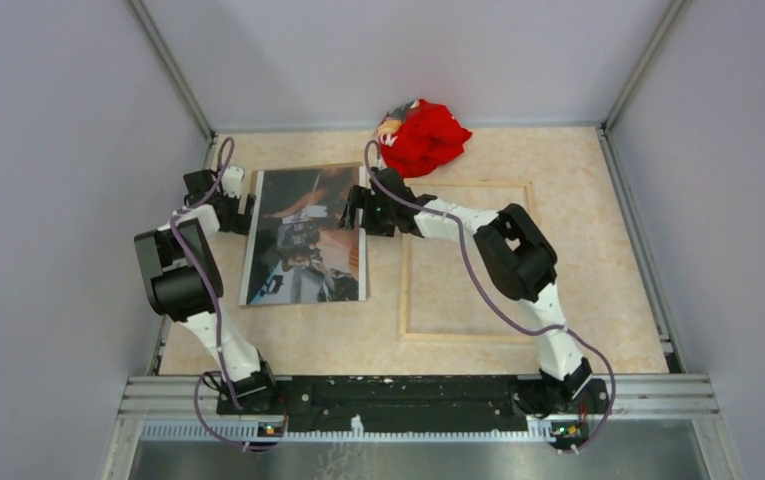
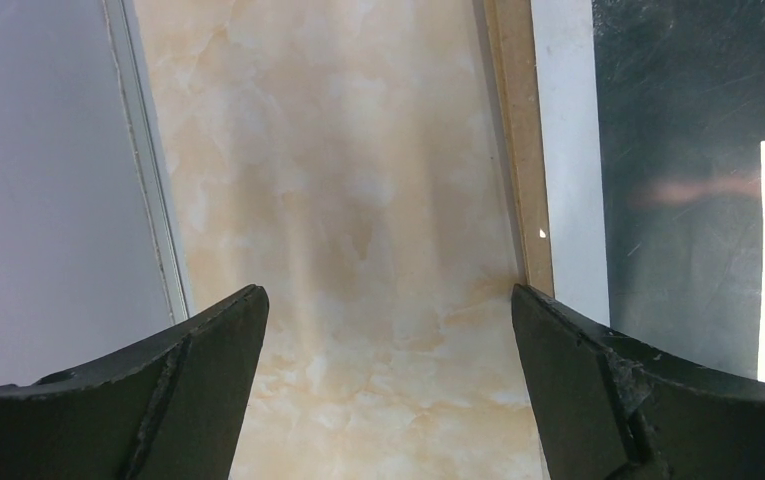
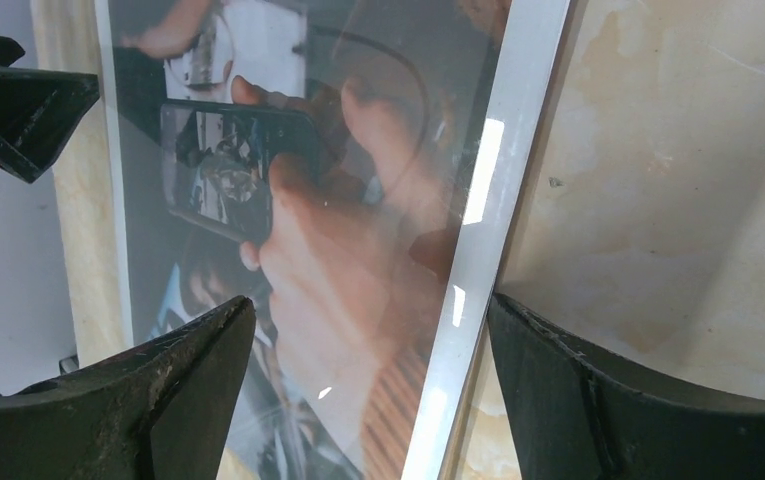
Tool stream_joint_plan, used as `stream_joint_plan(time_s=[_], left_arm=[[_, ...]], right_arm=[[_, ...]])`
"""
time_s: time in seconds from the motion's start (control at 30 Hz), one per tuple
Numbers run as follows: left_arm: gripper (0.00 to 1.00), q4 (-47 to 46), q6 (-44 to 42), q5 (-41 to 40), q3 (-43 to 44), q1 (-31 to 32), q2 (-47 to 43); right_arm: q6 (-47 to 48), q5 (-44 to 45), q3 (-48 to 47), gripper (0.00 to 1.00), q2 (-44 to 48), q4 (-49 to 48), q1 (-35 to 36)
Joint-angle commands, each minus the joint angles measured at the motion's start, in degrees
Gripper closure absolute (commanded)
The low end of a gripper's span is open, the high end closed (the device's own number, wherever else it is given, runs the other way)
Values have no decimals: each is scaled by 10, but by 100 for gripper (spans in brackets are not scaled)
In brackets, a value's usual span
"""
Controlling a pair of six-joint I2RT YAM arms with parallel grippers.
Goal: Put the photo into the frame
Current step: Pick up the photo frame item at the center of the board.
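Observation:
The photo [image 1: 303,235], a dark print with orange-brown and white patches, lies face up on the table left of centre. A brown board edge [image 2: 523,150] shows along its left side. The frame [image 1: 405,290] lies flat to its right, a pale wood rectangle with the table showing through its pane. My left gripper [image 1: 238,205] [image 2: 388,292] is open at the photo's left edge, with only bare table between its fingers. My right gripper [image 1: 358,210] [image 3: 370,300] is open astride the photo's right white border [image 3: 478,230], one finger over the print [image 3: 338,230] and one over the table.
A crumpled red cloth [image 1: 423,135] lies at the back, just beyond the frame's far left corner. Grey walls enclose the table on three sides, with a metal rail [image 2: 148,160] close to my left gripper. The left gripper's fingers [image 3: 18,110] show beyond the photo in the right wrist view.

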State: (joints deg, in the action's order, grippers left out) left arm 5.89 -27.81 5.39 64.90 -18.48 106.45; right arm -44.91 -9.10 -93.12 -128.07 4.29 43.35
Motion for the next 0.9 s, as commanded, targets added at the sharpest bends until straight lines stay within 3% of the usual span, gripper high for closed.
stream_joint_plan(time_s=[0.0,0.2,0.4,0.87], left_arm=[[1,9,17,14,-29,12,-12],[1,12,15,26,-42,16,-22],[1,4,9,20,-50,16,-29],[1,49,16,19,4,15,-58]], right_arm=[[-23,-34,-6,15,-22,-3,12],[-13,-39,-4,19,-3,4,42],[-27,-35,77,22,53,-36,85],[-41,3,158,18,119,4,26]])
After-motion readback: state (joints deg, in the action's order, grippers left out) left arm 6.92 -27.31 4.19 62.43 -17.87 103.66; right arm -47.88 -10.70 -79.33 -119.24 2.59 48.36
